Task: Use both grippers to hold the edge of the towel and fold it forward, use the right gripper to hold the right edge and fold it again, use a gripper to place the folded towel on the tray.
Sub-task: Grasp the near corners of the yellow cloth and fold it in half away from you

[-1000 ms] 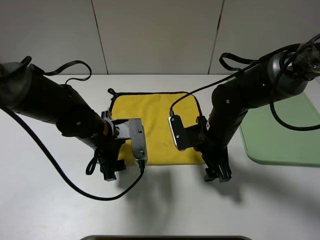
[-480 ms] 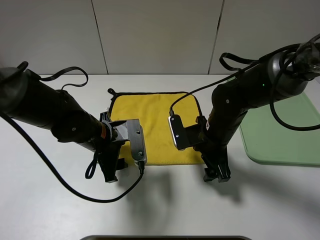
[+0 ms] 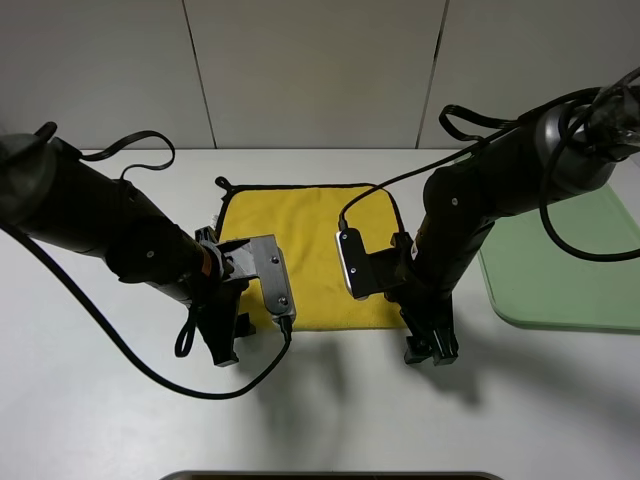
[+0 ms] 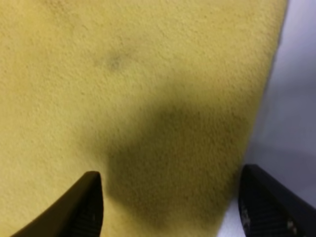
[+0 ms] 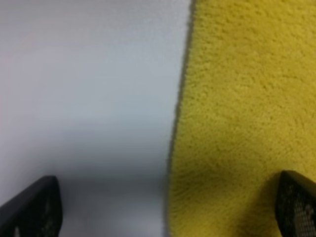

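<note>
The towel (image 3: 310,235) lies flat and unfolded on the white table (image 3: 100,400), in the middle between the two arms. The tray (image 3: 570,280) is at the right, apart from it and with nothing seen on it. The near edge of the towel (image 3: 330,326) is plain yellow, and both arms stand at its two ends.

The left gripper (image 4: 178,197) is low over the near left corner. Its jaws are apart, with cloth and the near edge between them. The right gripper (image 5: 167,200) is at the near right corner. Its jaws are wide apart, one tip over the bare table and one over the cloth, so nothing is held yet.

I think the first fold is only being prepared. The danger is in the pinch. The cloth is thin and flat, so the jaws may slide over it and catch nothing, or push it into a wrinkle. If one side grips and the other misses, the lift will pull the towel crooked and the fold will not be even.
</note>
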`<act>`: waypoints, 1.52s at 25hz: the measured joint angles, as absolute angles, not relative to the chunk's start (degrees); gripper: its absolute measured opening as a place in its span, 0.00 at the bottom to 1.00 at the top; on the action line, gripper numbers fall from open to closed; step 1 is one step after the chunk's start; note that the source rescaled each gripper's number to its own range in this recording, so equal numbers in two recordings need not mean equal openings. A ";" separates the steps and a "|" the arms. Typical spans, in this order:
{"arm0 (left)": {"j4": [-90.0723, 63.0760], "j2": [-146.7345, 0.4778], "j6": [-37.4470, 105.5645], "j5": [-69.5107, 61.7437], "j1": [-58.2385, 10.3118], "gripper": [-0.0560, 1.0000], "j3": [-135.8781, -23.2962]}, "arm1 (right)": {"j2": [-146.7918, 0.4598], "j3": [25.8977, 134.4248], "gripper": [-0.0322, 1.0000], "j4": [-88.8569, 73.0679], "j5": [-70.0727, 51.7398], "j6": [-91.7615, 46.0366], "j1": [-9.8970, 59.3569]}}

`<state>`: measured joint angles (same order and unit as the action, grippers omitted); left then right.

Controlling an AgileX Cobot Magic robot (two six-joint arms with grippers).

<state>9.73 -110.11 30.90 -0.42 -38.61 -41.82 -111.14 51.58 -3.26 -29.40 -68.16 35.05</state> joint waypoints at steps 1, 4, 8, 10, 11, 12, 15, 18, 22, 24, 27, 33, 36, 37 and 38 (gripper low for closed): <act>9.65 -110.11 30.90 -0.47 -38.61 0.63 -41.82 | -111.14 51.58 0.98 -3.28 -29.43 -68.16 35.05; 9.49 -110.11 31.21 -0.59 -38.55 0.63 -41.82 | -111.14 51.58 0.98 -3.52 -29.43 -68.16 35.05; 9.11 -110.11 32.34 -0.70 -38.55 0.61 -41.82 | -111.14 51.58 0.97 -4.05 -29.43 -68.20 35.05; 9.05 -110.11 32.39 -0.89 -38.55 0.60 -41.82 | -111.14 51.58 0.97 -4.18 -29.43 -68.20 35.05; 8.91 -110.11 32.62 -0.94 -38.49 0.60 -41.82 | -111.14 51.58 0.97 -4.33 -29.49 -68.20 35.05; 8.77 -110.11 32.84 -0.94 -38.24 0.59 -41.82 | -111.14 51.58 0.96 -4.37 -29.55 -68.20 35.05; 8.00 -110.11 34.54 -2.15 -36.92 0.59 -41.86 | -111.20 51.58 0.96 -4.57 -29.67 -68.20 35.05; 7.14 -110.04 37.09 -4.22 -35.49 0.59 -42.23 | -111.20 51.58 0.95 -4.61 -29.67 -68.20 35.05; 4.31 -110.04 41.68 -5.02 -35.17 0.59 -42.48 | -111.20 51.58 0.94 -4.74 -29.84 -68.20 35.05; 2.24 -110.12 44.64 -5.07 -34.90 0.58 -42.52 | -111.24 51.58 0.90 -4.86 -30.11 -68.20 35.05; 0.92 -110.73 47.91 -5.71 -34.77 0.58 -42.93 | -111.43 51.58 0.83 -5.51 -30.36 -68.20 35.05; -0.41 -110.90 48.78 -6.93 -34.80 0.45 -42.93 | -111.52 51.58 0.55 -7.77 -29.82 -68.20 35.05; -0.54 -110.90 49.11 -7.84 -34.92 0.35 -42.93 | -111.52 51.58 0.36 -8.05 -29.52 -68.20 35.05; -0.54 -110.90 49.25 -8.09 -34.92 0.32 -42.93 | -111.52 51.58 0.30 -8.05 -29.47 -68.20 35.05; -0.48 -110.96 49.40 -8.26 -34.98 0.28 -42.93 | -111.52 51.58 0.24 -8.10 -29.47 -68.30 35.05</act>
<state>-0.48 -110.96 49.40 -8.26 -34.98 -42.93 -111.52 51.58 -8.10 -29.47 -68.30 35.05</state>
